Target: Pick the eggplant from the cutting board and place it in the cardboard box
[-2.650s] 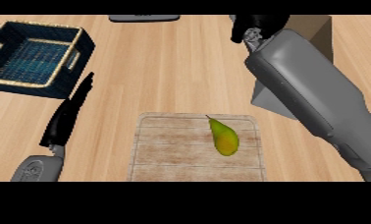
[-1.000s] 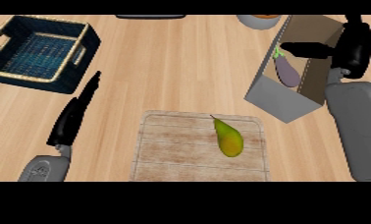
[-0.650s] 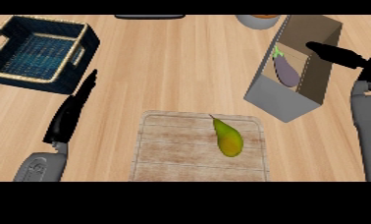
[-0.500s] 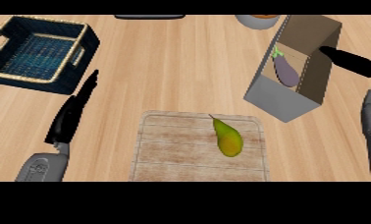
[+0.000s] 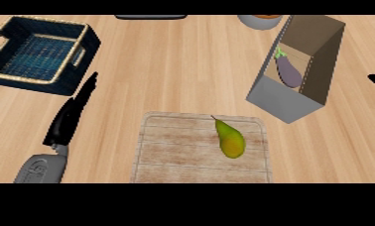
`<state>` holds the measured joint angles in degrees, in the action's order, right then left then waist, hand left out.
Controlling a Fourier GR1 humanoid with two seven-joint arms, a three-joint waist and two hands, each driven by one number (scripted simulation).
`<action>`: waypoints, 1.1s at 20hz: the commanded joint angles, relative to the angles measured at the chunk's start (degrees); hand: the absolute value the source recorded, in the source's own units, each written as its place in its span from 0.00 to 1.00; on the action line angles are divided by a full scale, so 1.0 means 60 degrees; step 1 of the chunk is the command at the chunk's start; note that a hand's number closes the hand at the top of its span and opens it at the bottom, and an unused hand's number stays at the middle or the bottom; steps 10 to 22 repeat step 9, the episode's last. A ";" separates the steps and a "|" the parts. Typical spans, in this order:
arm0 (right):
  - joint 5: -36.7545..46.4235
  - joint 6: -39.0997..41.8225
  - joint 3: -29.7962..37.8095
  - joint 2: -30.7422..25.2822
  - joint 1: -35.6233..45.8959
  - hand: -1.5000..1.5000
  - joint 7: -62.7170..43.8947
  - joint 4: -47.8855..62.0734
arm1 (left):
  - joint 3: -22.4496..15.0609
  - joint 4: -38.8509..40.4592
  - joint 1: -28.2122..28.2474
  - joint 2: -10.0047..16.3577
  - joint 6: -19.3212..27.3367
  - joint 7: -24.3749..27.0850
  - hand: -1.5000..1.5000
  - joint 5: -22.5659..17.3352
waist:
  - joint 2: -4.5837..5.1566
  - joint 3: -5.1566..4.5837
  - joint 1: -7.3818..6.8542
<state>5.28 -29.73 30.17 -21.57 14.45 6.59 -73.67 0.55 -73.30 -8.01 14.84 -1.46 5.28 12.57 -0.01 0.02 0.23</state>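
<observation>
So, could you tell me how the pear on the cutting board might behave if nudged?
The pear lies on its side and is rounded, so it would probably roll, curving toward its narrow stem end. Its skin looks smooth, so it may slip on the cutting board.

Only a black sliver of the right hand (image 5: 371,77) shows, cut off by the view's right edge.

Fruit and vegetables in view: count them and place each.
2. The eggplant lies inside the cardboard box; the pear lies on the cutting board. Others may be hidden.
</observation>
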 commanded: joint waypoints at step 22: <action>-0.1243 0.1371 0.0937 -0.0700 -0.0805 0.00 0.2531 0.2188 | 0.0217 0.0248 -0.0171 -0.0235 -0.0192 0.0059 0.50 0.0270 | 0.0013 0.0000 -0.0045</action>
